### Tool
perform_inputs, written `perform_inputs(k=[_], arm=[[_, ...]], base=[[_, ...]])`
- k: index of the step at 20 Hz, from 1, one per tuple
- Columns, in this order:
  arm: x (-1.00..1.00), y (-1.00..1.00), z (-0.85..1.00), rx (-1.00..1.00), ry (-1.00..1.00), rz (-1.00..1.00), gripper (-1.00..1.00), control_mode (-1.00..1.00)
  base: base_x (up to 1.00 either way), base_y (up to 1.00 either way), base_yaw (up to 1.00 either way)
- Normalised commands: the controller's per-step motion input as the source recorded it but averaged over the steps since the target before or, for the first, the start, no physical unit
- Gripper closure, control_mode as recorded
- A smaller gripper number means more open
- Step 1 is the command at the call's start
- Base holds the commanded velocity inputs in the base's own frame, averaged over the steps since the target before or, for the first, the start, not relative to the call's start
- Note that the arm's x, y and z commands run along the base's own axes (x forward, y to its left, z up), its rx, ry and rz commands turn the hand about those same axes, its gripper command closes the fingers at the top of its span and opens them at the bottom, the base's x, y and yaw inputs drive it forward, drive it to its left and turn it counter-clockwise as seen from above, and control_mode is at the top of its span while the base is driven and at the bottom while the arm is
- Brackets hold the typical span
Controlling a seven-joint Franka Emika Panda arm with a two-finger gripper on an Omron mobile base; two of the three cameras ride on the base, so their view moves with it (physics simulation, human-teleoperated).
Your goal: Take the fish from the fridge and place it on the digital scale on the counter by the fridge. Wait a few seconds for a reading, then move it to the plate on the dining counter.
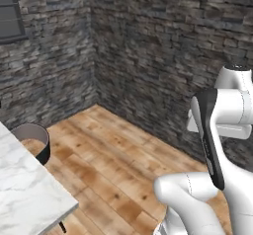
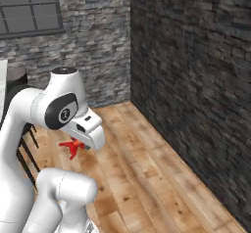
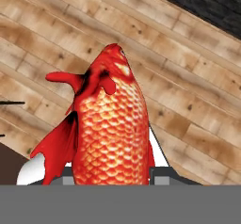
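The red-orange fish (image 3: 110,133) stands head-up right in front of the hand camera, over the wooden floor. My gripper (image 3: 113,173) is shut on the fish, its finger tips pressed against the lower body on both sides. From the right base view the fish (image 2: 72,146) hangs red beneath the white hand, with the gripper (image 2: 78,141) well above the floorboards. A corner of the dining counter (image 1: 24,189), a white grey-veined slab, lies at the lower left, away from the arm. The fridge, the digital scale and the plate are out of view.
A dark round stool (image 1: 33,139) stands by the dining counter's far edge. Dark stone walls (image 1: 163,46) meet in a corner ahead. Wooden floor (image 1: 108,165) stretches between counter and wall. A window (image 2: 29,7) sits in the far wall.
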Motion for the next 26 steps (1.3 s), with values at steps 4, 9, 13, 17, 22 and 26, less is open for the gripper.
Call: perform_inputs(k=[4,9,13,17,22,26], arm=[[0.0,0.0,0.0,0.0,0.0,0.0,1.0,1.0],[0.0,0.0,0.0,0.0,0.0,0.0,1.0,1.0],[0.0,0.0,0.0,0.0,0.0,0.0,1.0,1.0],[0.0,0.0,0.0,0.0,0.0,0.0,1.0,1.0],[0.0,0.0,0.0,0.0,0.0,0.0,1.0,1.0],[0.0,0.0,0.0,0.0,0.0,0.0,1.0,1.0]], base=[[0.93,-0.63,0.48],[0.98,-0.5,0.5],[1.0,-0.25,0.63],[0.98,-0.17,0.69],[0.96,-0.17,0.69],[0.91,-0.4,0.62]])
